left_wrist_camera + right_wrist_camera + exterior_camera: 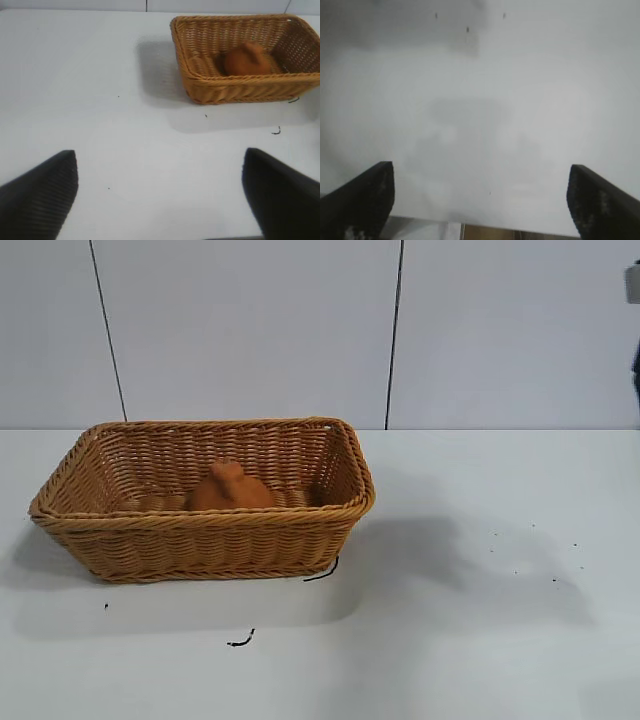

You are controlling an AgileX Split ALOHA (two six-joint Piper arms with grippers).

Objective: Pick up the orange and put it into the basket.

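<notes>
The tan woven basket (205, 540) stands on the white table at the left. The dull-orange orange (229, 490) lies inside it, near the middle, with its knob on top. Both also show in the left wrist view, basket (235, 90) and orange (246, 61). My left gripper (160, 175) is open and empty over bare table, well away from the basket. My right gripper (481, 185) is open and empty above the table's edge. In the exterior view only a bit of the right arm (634, 285) shows at the right border.
Small black scraps lie on the table in front of the basket (240, 640) and at its corner (322, 571). Tiny dark specks dot the table at the right (530, 560). A white panelled wall stands behind.
</notes>
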